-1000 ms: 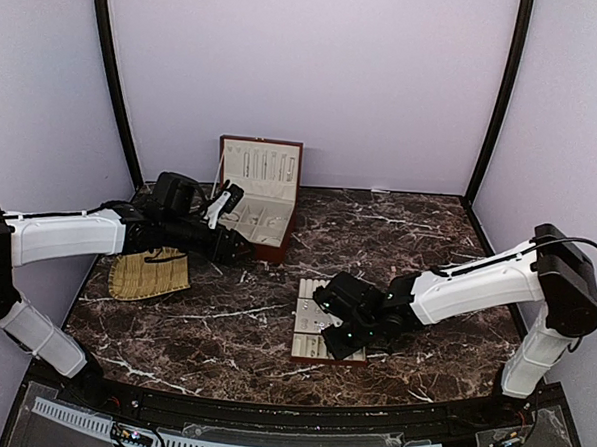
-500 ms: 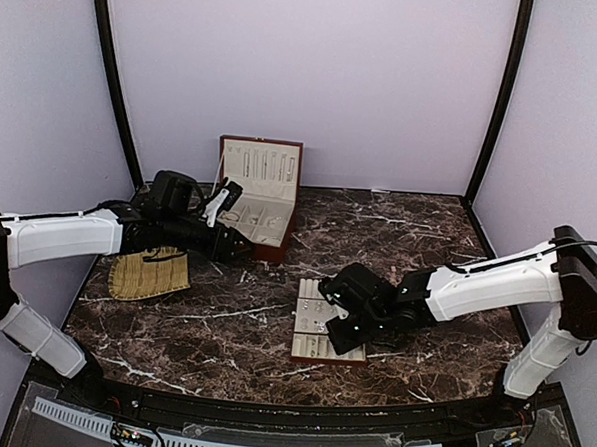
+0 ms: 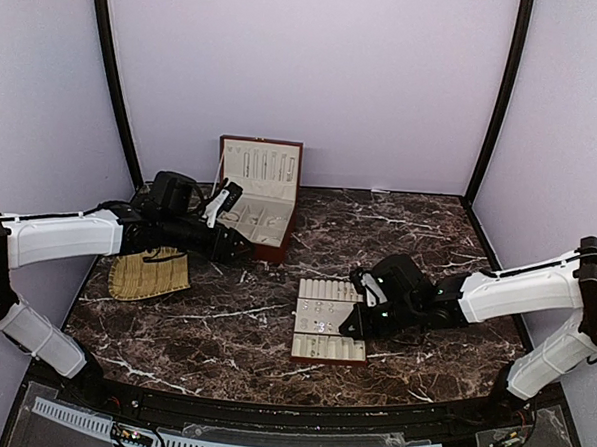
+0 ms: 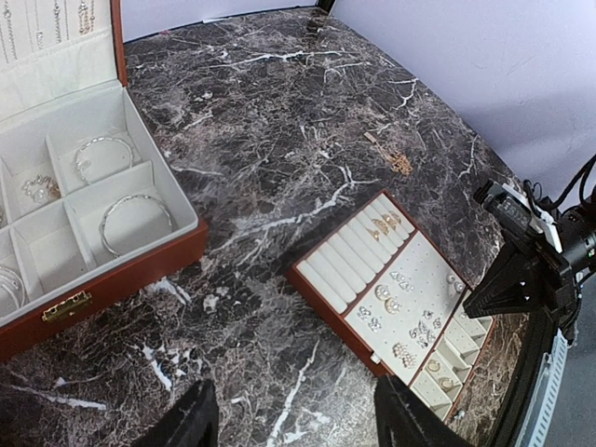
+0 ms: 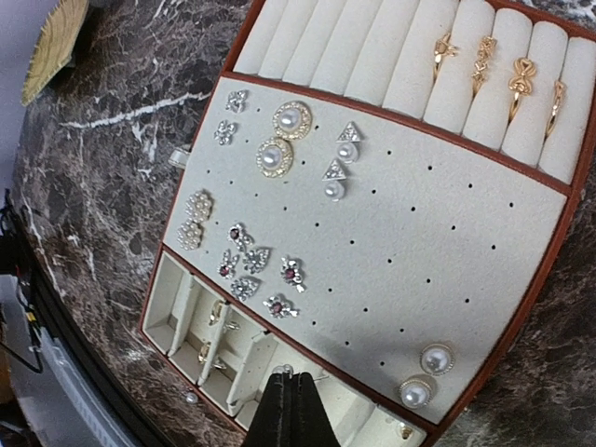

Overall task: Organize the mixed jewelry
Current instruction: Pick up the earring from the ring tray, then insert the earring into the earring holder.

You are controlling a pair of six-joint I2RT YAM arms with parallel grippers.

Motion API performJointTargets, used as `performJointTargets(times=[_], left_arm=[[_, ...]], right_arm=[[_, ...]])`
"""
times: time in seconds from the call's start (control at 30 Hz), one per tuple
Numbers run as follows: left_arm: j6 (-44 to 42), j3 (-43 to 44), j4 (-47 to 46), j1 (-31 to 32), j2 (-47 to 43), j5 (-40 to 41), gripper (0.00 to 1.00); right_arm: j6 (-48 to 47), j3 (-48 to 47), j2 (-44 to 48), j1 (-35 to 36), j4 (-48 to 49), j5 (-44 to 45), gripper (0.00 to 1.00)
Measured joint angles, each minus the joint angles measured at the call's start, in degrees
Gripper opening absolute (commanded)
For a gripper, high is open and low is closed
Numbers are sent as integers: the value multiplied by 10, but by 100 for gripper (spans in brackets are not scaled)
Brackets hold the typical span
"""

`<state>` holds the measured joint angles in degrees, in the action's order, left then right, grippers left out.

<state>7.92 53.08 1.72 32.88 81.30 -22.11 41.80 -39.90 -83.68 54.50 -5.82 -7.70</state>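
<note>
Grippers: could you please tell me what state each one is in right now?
Left gripper: open, holding nothing.
Right gripper: closed; whether it pinches anything cannot be told.

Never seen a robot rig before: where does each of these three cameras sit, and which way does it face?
Top: high behind the robot, looking down on the table, box and tray; left arm and right arm show.
Left wrist: beside the box, facing across to the tray and right gripper; its own open fingers frame the bottom.
Right wrist: close above the tray, looking down on earrings and rings; shut fingertips at bottom.
All three share the tray.
</note>
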Motion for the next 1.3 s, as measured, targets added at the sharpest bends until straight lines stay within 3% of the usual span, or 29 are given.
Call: performJointTargets(times=[0.6,1.3], left_arm=[[1,-6,-6,0,0,-13,60],[1,-7,-8,0,-10,-15,60]], right_arm=[[199,90,5,-48,193,-119,0],[230,110,-36,-48,284,-106,0]])
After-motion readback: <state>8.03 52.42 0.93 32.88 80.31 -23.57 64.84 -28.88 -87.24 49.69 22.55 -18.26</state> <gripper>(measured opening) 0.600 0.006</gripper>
